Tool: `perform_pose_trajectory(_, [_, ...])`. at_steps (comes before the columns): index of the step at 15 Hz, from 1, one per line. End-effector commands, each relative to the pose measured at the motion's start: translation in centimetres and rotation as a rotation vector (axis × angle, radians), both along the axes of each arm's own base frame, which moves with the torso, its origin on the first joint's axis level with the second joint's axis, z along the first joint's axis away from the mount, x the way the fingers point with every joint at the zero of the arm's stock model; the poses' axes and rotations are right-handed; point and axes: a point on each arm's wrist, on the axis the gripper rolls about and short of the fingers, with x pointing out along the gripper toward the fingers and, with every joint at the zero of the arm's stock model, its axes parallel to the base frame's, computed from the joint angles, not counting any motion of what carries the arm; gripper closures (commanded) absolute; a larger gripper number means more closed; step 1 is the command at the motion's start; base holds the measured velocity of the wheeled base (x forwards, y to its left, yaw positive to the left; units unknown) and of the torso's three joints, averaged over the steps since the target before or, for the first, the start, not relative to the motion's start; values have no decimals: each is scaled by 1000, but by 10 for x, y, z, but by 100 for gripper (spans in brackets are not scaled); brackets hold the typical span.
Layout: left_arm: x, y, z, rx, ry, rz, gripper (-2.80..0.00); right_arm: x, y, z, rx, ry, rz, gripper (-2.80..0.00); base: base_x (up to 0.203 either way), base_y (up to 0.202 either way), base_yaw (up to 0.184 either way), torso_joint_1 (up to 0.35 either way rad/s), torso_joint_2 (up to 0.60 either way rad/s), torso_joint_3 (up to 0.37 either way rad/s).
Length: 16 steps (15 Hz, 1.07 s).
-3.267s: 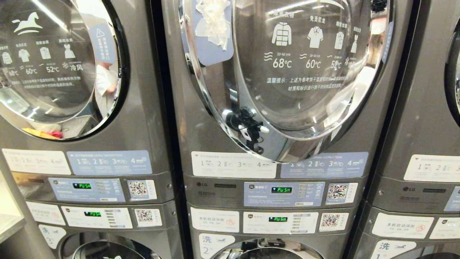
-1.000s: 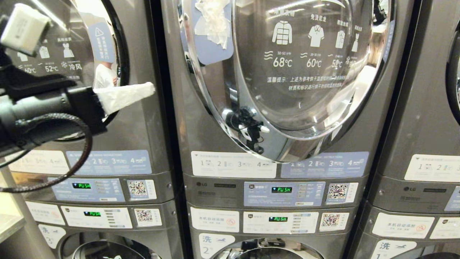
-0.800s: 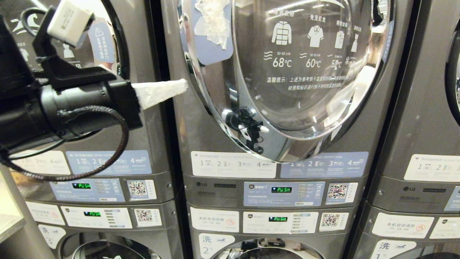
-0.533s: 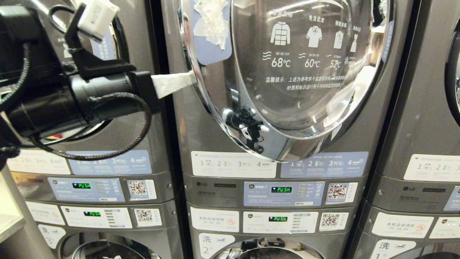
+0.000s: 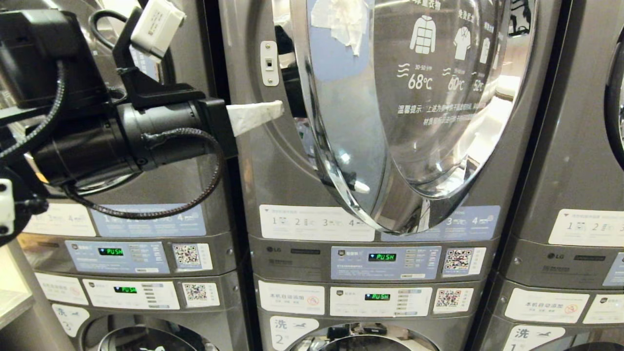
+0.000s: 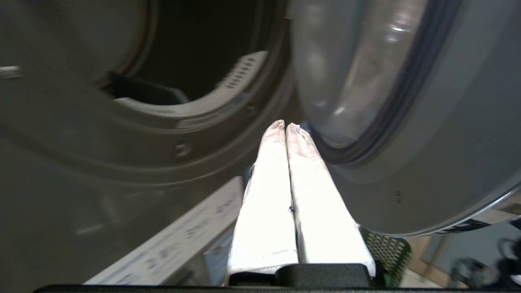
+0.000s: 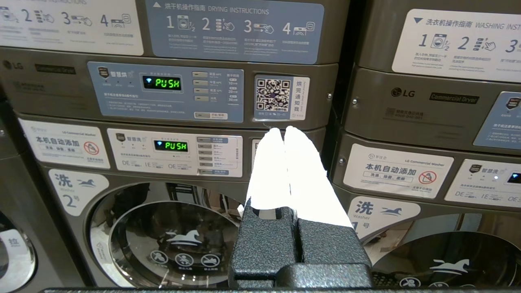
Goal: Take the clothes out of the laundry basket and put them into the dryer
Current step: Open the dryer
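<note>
The middle dryer's round glass door (image 5: 419,122) stands partly open, swung to the right, and a dark strip of the opening (image 5: 292,83) shows at its left edge. My left gripper (image 5: 278,108) is shut and empty, its white fingertips in the gap between the dryer front and the door. In the left wrist view the gripper (image 6: 285,125) points between the dark drum mouth (image 6: 203,49) and the inner side of the door (image 6: 366,89). A corner of a green perforated laundry basket (image 6: 388,252) shows low down. The clothes are out of view. My right gripper (image 7: 284,129) hangs shut and empty, facing the control panels.
Stacked grey machines stand side by side, a dryer on top and a washer (image 7: 163,240) under it. Control panels (image 5: 385,257) with lit displays run below the dryer doors. A latch plate (image 5: 268,62) sits on the dryer front beside the opening. The left stack's door (image 5: 146,161) lies behind my left arm.
My left arm came in from the left and moved right to the middle dryer's door edge. The door has swung open to the right, uncovering the opening.
</note>
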Motion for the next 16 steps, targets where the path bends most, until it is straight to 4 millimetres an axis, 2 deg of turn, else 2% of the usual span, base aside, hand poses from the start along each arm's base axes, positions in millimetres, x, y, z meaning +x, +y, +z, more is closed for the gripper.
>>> perform_pose_trajectory(1, [-11,-10,4,-14,-5,-54,0,0,0,0,0,-2,3,0,0,0,0,0,0,0])
perform_pose_trajectory(10, [-60,-67,18,-54,-26,-325,0,0,0,0,0,-2,1,0,0,0,0,0,0,0])
perform_pose_trajectory(16, [-76,-116,21,-62,-33,-462,0,0,0,0,0,-2,1,0,0,0,0,0,0,0])
